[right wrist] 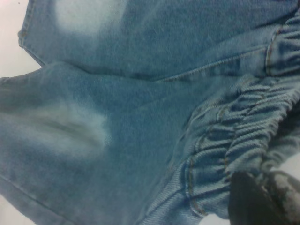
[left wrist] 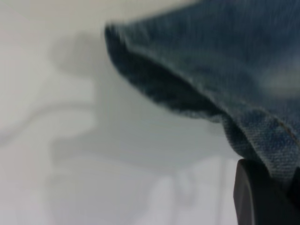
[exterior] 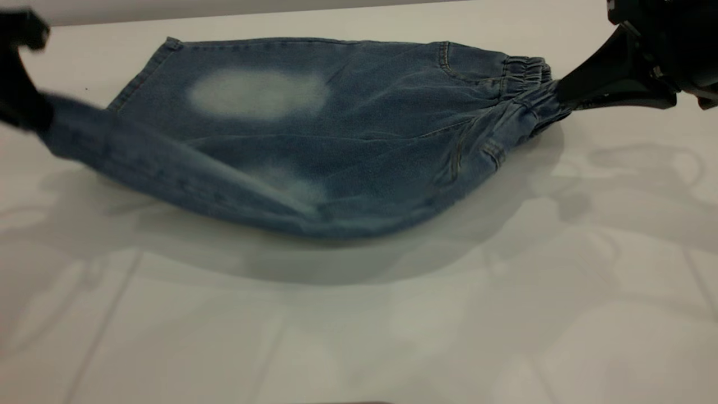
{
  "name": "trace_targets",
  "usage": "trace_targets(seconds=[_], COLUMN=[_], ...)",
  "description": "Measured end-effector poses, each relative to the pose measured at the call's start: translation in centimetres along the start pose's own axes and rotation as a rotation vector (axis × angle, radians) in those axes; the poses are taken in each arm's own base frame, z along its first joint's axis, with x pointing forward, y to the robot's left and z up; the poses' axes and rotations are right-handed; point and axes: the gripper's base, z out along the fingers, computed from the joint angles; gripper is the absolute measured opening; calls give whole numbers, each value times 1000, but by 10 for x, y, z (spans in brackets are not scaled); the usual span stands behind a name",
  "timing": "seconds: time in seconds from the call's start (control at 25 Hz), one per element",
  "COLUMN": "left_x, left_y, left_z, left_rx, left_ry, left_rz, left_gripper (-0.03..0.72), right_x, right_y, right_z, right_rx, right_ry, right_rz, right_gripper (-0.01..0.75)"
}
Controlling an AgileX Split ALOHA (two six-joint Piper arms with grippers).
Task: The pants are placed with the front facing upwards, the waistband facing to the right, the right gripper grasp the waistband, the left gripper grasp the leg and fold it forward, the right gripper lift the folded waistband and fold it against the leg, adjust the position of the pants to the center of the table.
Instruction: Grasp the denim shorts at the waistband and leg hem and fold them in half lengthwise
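Worktop (exterior: 561,314): big, flat, smooth and white, with soft grey shadows.
On it: blue pants (exterior: 336,146), far leg lying flat, near leg raised off it.

Left gripper (exterior: 25,109): at the far left edge of the exterior view, raised, closed on the leg hem of the pants (exterior: 314,134).
Right gripper (exterior: 564,95): at the upper right, jaws clamped on the waistband (exterior: 524,73), body tilted down toward it.

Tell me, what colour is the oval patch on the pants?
Pale whitish-grey on blue pants; the patch shows best in the exterior view.
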Motion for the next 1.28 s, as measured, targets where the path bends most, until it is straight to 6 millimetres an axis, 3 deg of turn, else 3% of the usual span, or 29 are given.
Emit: trace_targets(seconds=[0.2,0.44,0.64,0.84,1.04,1.28], left_x=[-28,-60,-86,-111,-127,-141], left_y=[-2,-2,-2,-1,0,3], left_z=[-9,-3,6,13,26,52], left_rx=[2,2,2,2,2,-2], left_ry=[-78,-130,-161,-198,-208,-203], left_rz=[30,42,72,94,105,130], left_gripper=[48,48,48,48,48,48], right_x=[-20,-37,-48,-53,-66,-89], right_y=[5,9,9,-3,-14,-18], right_z=[-1,-2,0,15,32,38], right_rx=[-12,-12,-12,-7,-7,23], right_ry=[-54,-98,-122,-108,-115,-167], right_rz=[-28,-53,-60,-24,-17,-41], right_gripper=[30,30,30,30,30,30])
